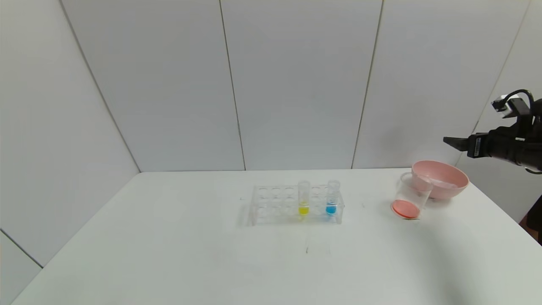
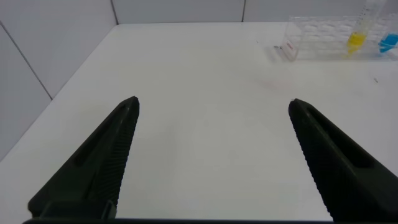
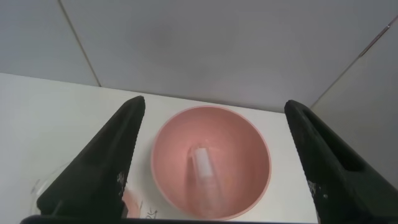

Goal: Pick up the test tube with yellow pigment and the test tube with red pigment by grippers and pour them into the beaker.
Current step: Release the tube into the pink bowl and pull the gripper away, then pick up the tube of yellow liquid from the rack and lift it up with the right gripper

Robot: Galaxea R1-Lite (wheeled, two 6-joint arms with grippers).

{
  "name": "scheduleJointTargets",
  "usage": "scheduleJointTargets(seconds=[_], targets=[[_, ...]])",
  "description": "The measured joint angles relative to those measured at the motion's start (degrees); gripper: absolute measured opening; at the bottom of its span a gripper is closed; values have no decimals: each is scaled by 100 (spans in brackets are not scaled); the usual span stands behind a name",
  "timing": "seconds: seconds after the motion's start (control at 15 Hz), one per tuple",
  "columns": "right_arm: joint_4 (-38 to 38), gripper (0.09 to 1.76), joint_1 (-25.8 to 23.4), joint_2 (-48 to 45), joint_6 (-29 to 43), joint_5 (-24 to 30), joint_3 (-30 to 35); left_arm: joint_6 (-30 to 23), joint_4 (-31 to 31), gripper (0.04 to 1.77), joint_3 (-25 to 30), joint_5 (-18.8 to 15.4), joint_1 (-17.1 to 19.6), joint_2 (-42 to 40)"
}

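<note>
The yellow test tube [image 1: 303,199] stands in a clear rack [image 1: 271,205] at mid-table, beside a blue tube [image 1: 332,198]; both also show in the left wrist view, yellow [image 2: 356,38] and blue [image 2: 388,42]. The beaker [image 1: 410,197] stands right of the rack against a pink bowl and holds orange-red liquid at its bottom. No tube with red liquid shows; a clear, colourless tube [image 3: 205,177] lies inside the bowl. My right gripper [image 1: 455,143] is open and empty, high above the bowl [image 3: 214,104]. My left gripper [image 2: 214,102] is open and empty over the table's left part.
The pink bowl [image 1: 440,178] sits at the table's far right, near the back wall [image 1: 296,84], and shows in the middle of the right wrist view [image 3: 249,137]. The rack has several empty holes on its left side. The table edge runs along the left.
</note>
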Motion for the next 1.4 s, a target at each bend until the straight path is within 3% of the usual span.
scheduleJointTargets(seconds=[0.33,0.8,1.13,1.4], targets=[[-43,166,831,-1246,323,-564,1198,0,0,172,0,0,0,0],[-73,169,3016,-2636,846,-2522,2704,0,0,172,0,0,0,0],[-51,170,4334,-2875,1564,-3773,3142,2,0,172,0,0,0,0],[-29,170,5042,-2759,1737,-4039,3313,0,0,172,0,-2,0,0]])
